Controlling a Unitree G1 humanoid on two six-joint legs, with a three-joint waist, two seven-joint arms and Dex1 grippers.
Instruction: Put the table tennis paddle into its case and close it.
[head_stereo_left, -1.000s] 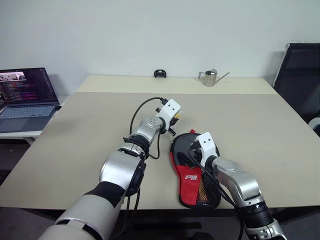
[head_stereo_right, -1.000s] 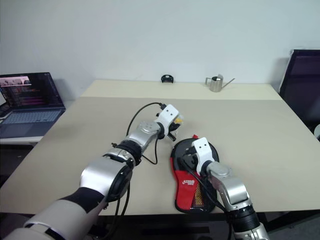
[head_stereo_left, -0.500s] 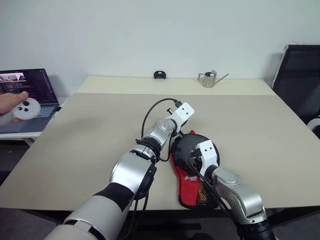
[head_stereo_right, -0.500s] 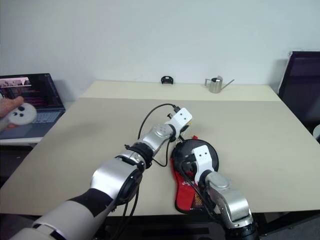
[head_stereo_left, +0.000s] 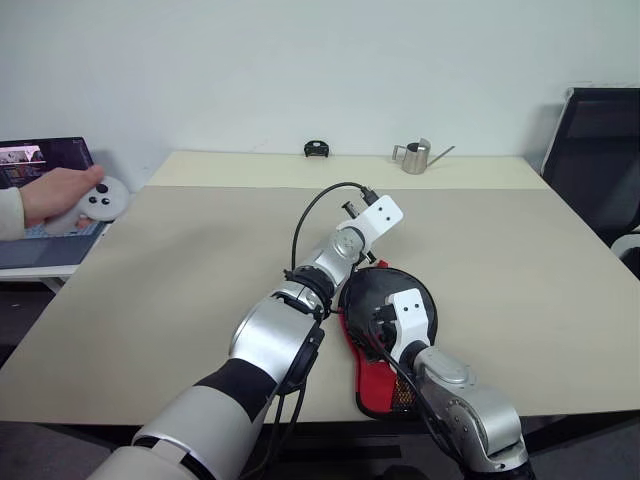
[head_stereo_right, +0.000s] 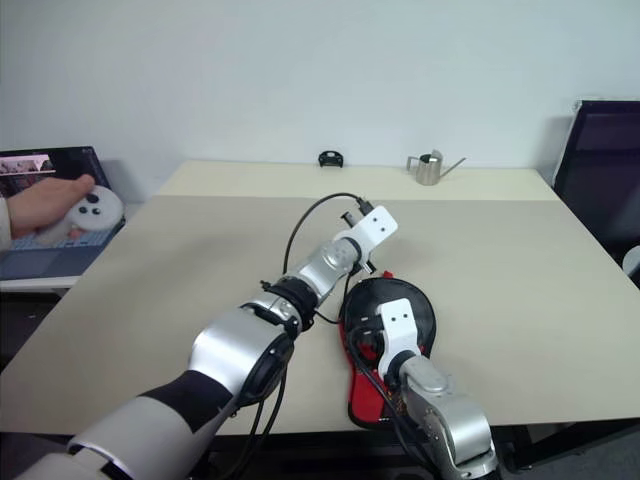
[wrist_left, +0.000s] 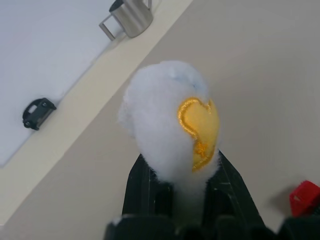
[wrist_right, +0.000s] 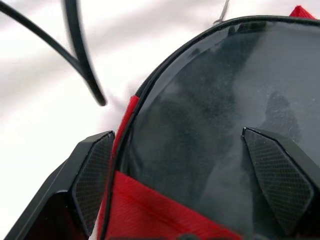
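case (head_stereo_left: 385, 335) — black, red panel; table (head_stereo_left: 180, 270) — beige

The left arm is reaching far across the middle, its gripper (wrist_left: 182, 200) clamping tight. The right gripper (wrist_right: 192, 175) is hanging nearer, fingers spread wide.

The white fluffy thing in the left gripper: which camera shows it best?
The left wrist view: the white fluffy thing, with a yellow embroidered patch, sits shut between the left gripper's black fingers. In the head views the left arm's white wrist housing covers the gripper, so nothing of it can be made out there.
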